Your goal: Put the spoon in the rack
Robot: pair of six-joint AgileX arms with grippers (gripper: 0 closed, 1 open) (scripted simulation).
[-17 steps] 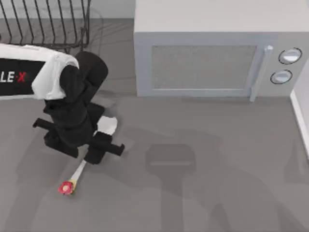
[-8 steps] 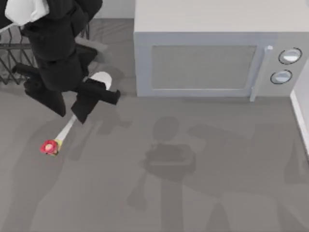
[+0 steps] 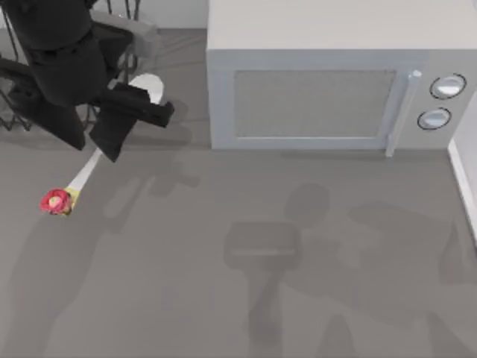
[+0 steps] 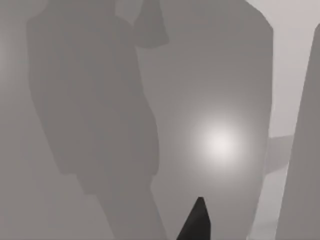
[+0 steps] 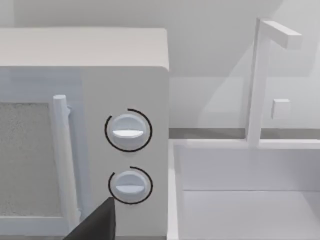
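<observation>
The top view looks down at a slant; the right wrist view shares its microwave (image 3: 313,82), seen close from the front.

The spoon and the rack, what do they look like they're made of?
Spoon: probably plastic, with a matte white bowl and handle, yellow collar, red knob. It is held in the left pincer. Rack: likely coated metal wire, going by its thin black tines.

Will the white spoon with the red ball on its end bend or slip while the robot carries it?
Probably not bend: the white spoon with a red round knob stays straight, held mid-handle by the left gripper. It looks thin and smooth, so it might swivel or slip. The knob could make that end droop.
</observation>
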